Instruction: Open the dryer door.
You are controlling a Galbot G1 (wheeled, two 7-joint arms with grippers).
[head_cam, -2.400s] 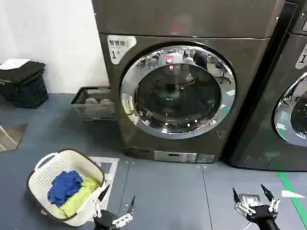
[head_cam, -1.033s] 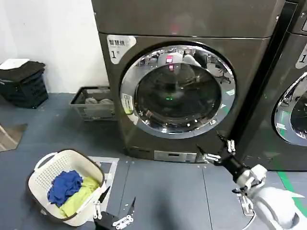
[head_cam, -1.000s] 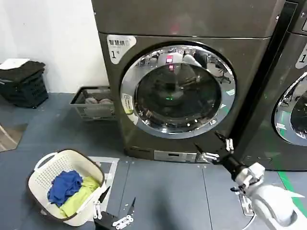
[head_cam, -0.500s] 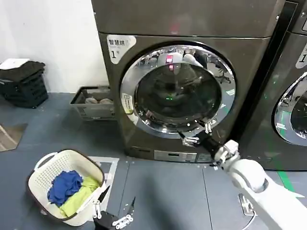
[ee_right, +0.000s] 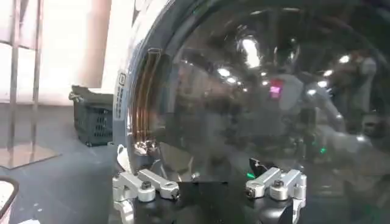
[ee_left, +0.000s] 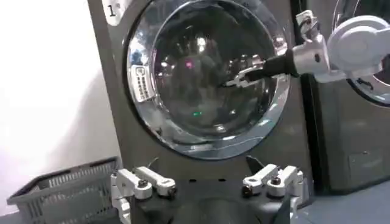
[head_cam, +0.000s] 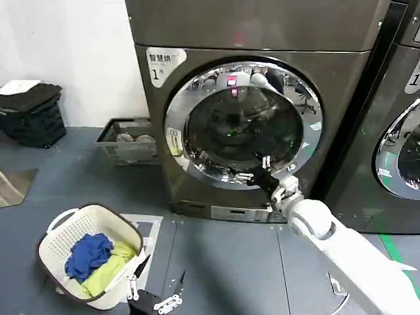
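Note:
The dryer door (head_cam: 236, 118) is a chrome ring around dark glass on the grey-brown machine marked "1", and it sits flush with the front. My right gripper (head_cam: 248, 167) is open, held up close before the lower part of the glass, with nothing between its fingers. The left wrist view shows the door (ee_left: 195, 79) with that right gripper (ee_left: 241, 72) reaching across it. From the right wrist, the glass (ee_right: 256, 91) looms very near the open right gripper (ee_right: 206, 153). My left gripper (head_cam: 164, 266) hangs low near the floor, open and empty, seen also as the left gripper (ee_left: 201, 163).
A white laundry basket (head_cam: 59, 236) with blue and yellow-green clothes stands on the floor at my left. A grey wire basket (head_cam: 128, 141) and a black crate (head_cam: 33, 115) sit by the wall. A second, blacker machine (head_cam: 387, 98) stands to the right.
My right arm has risen from low at the right and swung up and leftward until its open gripper is in front of the door's lower glass. The left arm has barely moved.

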